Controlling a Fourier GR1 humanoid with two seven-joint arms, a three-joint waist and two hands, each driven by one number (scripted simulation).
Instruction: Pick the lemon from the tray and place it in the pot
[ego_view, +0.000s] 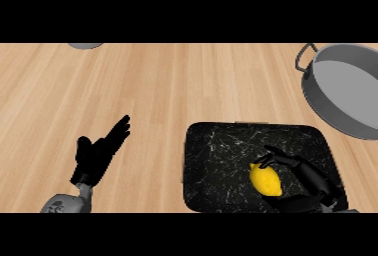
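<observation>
Fingers (286, 161) of the right hand (314, 181) clamp the lemon (266, 181) on the tray (221, 160); next, lift toward the pot (319, 102) at one o'clock.

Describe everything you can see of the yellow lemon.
The yellow oval lemon looks smooth and whole, lying lengthwise with one pointed end toward the view's lower edge. It lies near the middle of the black white-veined square tray. The robot's black right hand curls round its right side and top.
</observation>
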